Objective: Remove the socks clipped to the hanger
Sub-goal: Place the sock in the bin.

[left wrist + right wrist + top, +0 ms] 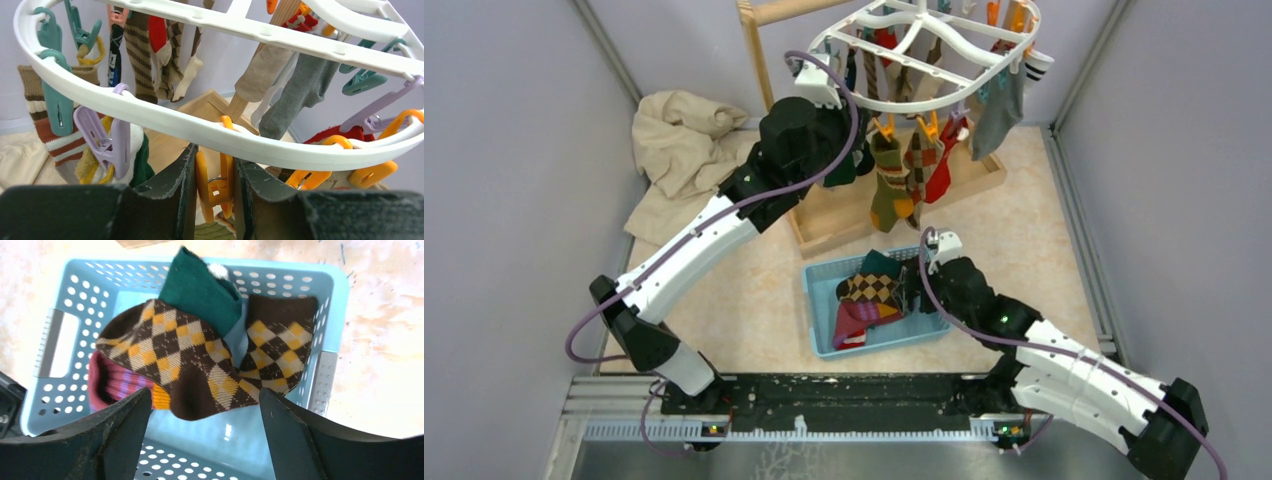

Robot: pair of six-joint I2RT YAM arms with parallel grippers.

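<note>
The white oval hanger [924, 45] hangs at the back with socks on coloured clips: an olive one [889, 185], an argyle one [921, 160], a red one [944, 165] and a grey one [999, 115]. In the left wrist view my left gripper [214, 167] sits just under the hanger rim [200, 125], shut on an orange clip [216, 185]; an olive sock top shows below the clip. My right gripper [204, 395] hovers open over the blue basket [330, 300]. Nothing is between its fingers. A brown argyle sock [170, 350] lies below in the basket.
The basket [819, 300] also holds a green sock [200, 290] and a maroon striped sock [115, 382]. A light wooden stand [844, 215] carries the hanger, its base behind the basket. A beige cloth [679, 150] is heaped at the back left. Grey walls close both sides.
</note>
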